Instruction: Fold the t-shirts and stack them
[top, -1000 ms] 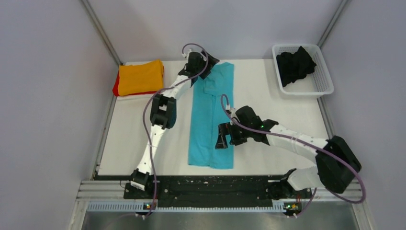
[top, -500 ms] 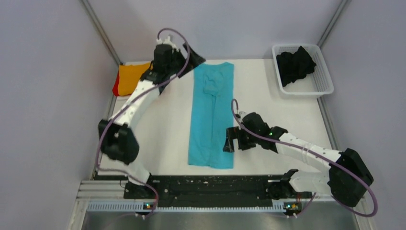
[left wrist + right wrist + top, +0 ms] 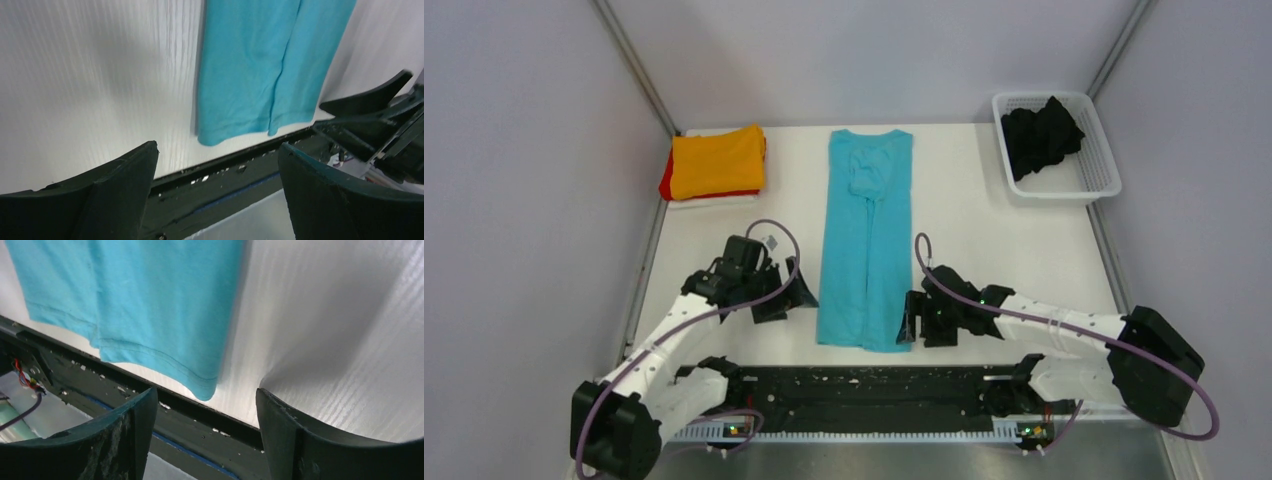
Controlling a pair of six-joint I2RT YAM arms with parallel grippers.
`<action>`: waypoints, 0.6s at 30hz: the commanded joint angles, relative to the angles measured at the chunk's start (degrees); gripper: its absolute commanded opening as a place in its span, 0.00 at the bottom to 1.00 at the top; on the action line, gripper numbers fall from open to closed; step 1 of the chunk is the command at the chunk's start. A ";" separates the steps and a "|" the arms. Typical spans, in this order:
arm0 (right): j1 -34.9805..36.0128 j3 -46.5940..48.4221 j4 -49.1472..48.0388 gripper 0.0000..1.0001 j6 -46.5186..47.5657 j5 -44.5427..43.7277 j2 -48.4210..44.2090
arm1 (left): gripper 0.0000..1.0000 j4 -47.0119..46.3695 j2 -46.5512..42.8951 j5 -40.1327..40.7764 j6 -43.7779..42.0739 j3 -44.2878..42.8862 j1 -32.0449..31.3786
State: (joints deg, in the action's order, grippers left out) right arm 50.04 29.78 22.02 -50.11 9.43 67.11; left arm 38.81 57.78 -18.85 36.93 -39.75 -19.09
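A turquoise t-shirt (image 3: pixel 867 240) lies folded into a long narrow strip down the middle of the table, collar at the far end; its hem shows in the wrist views (image 3: pixel 260 70) (image 3: pixel 150 300). An orange t-shirt (image 3: pixel 717 160) lies folded on a red one (image 3: pixel 667 182) at the far left. A black t-shirt (image 3: pixel 1039 135) is bunched in the white mesh basket (image 3: pixel 1099 165). My left gripper (image 3: pixel 798 297) is open, left of the strip's near end, holding nothing. My right gripper (image 3: pixel 908 322) is open beside the strip's near right corner, also holding nothing.
A black rail (image 3: pixel 864 385) runs along the table's near edge just beyond both grippers. Grey walls close in the left, right and far sides. A white cloth edge (image 3: pixel 699 202) shows under the orange and red pile.
My left arm swung from the far end of the turquoise shirt down to the near left of the strip. My right gripper slid toward the near right corner and its jaws narrowed a little.
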 commanded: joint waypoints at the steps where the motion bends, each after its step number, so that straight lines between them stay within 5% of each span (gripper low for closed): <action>1: 1.28 -1.63 -4.09 0.67 -9.19 -5.32 -0.98 | 0.90 -0.56 -4.23 -8.52 -0.18 8.10 -0.37; 11: 6.74 -1.47 -5.33 0.48 -15.40 -8.31 3.68 | 0.73 -9.55 -1.24 -16.07 2.47 16.45 -2.93; 18: 8.35 -2.64 -5.33 0.44 -18.56 -9.26 3.78 | 0.49 -14.67 4.47 -13.09 3.31 17.63 -4.11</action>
State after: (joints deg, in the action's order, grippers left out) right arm 56.99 27.83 15.86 -65.95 2.63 70.06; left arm 30.00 59.75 -32.56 39.53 -22.35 -22.92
